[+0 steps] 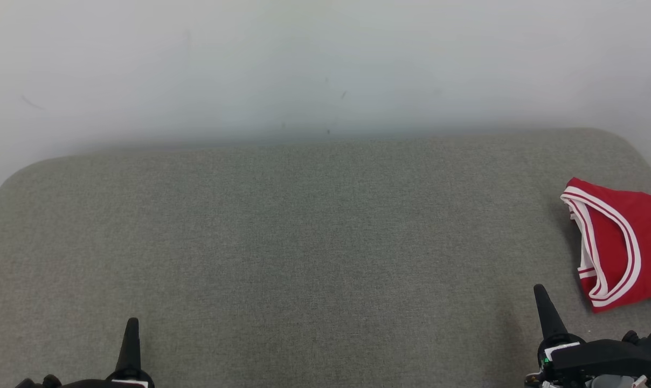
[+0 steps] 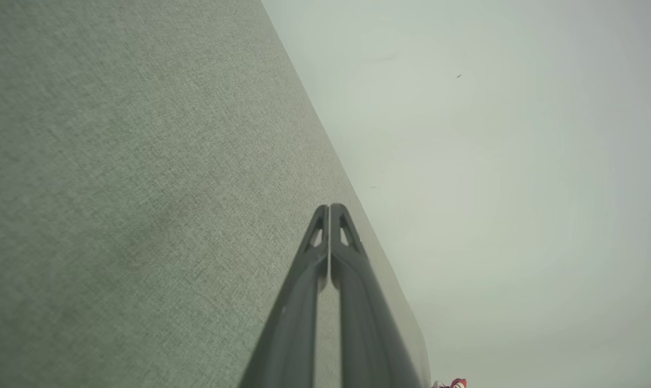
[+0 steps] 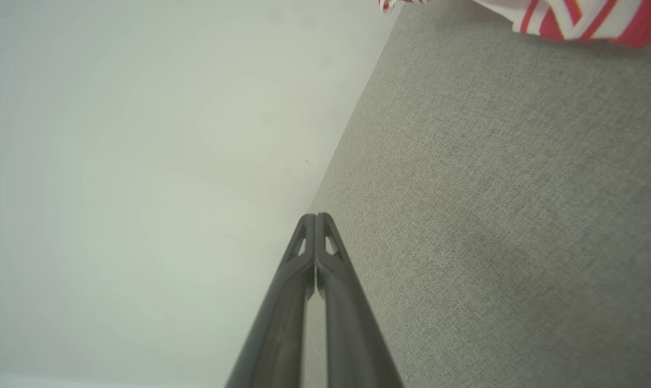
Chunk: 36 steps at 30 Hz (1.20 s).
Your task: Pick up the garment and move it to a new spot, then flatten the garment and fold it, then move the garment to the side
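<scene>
The garment (image 1: 624, 245) is a red sleeveless top with white-striped trim, lying folded at the far right of the grey fabric surface (image 1: 314, 242) and cut off by the head view's right edge. Its striped edge (image 3: 568, 16) shows at the top of the right wrist view, and a red scrap of it (image 2: 457, 383) at the bottom of the left wrist view. My right gripper (image 1: 541, 293) is shut and empty, just left of and nearer than the garment, apart from it. My left gripper (image 1: 132, 325) is shut and empty at the lower left, far from the garment.
A pale wall (image 1: 325, 64) rises behind the grey surface, whose back corners are rounded. The broad grey middle between the two grippers is bare fabric.
</scene>
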Available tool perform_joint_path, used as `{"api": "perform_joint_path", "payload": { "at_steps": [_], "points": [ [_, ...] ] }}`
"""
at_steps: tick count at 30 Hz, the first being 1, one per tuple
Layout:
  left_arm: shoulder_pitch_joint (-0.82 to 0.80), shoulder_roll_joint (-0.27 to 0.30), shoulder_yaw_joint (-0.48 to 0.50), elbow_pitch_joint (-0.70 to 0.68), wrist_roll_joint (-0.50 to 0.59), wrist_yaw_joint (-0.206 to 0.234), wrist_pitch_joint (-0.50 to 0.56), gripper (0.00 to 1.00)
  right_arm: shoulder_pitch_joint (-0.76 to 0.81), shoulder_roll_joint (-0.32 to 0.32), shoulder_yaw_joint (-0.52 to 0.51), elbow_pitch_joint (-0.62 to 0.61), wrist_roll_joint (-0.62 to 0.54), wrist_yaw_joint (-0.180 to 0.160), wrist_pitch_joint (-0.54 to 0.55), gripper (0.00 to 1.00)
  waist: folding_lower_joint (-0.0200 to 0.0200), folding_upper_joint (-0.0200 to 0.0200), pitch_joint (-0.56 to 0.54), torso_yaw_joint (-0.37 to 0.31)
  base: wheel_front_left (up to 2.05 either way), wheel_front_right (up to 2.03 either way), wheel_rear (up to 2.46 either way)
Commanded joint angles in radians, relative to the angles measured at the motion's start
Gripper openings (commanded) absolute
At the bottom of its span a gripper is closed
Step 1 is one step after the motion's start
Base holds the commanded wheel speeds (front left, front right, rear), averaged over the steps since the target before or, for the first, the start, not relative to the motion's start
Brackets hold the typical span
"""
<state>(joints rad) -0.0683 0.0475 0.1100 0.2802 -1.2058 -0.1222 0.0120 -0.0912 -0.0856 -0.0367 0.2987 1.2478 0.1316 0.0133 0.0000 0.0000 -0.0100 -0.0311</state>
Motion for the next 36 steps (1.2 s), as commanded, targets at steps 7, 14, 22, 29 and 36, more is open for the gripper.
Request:
{"api": "perform_joint_path", "payload": {
  "at_steps": [7,14,22,29,36],
  "points": [
    [-0.024,0.004,0.003,-0.016,-0.08,-0.003,0.019,0.0,-0.017,0.007,-0.017,-0.018,0.066,-0.001,0.019,0.0,0.0,0.0,0.002,0.004,0.0,0.0,0.0],
    [-0.028,0.004,0.004,-0.02,-0.141,-0.005,0.036,0.0,-0.019,0.012,-0.029,-0.025,0.123,-0.001,0.035,0.0,0.0,0.0,0.004,0.008,0.0,0.0,0.0],
    [-0.033,0.004,0.004,-0.024,-0.207,-0.007,0.053,0.0,-0.018,0.018,-0.042,-0.033,0.183,-0.001,0.051,0.0,0.0,0.0,0.006,0.013,0.0,0.0,0.0],
    [-0.037,0.004,0.005,-0.028,-0.262,-0.008,0.068,0.0,-0.019,0.024,-0.052,-0.04,0.233,-0.001,0.067,0.0,0.0,0.0,0.007,0.018,0.0,0.0,0.0],
    [-0.04,0.004,0.005,-0.031,-0.314,-0.01,0.081,0.0,-0.019,0.028,-0.062,-0.045,0.279,-0.002,0.079,0.0,0.0,0.0,0.009,0.022,0.0,0.0,0.0]
  ]
}}
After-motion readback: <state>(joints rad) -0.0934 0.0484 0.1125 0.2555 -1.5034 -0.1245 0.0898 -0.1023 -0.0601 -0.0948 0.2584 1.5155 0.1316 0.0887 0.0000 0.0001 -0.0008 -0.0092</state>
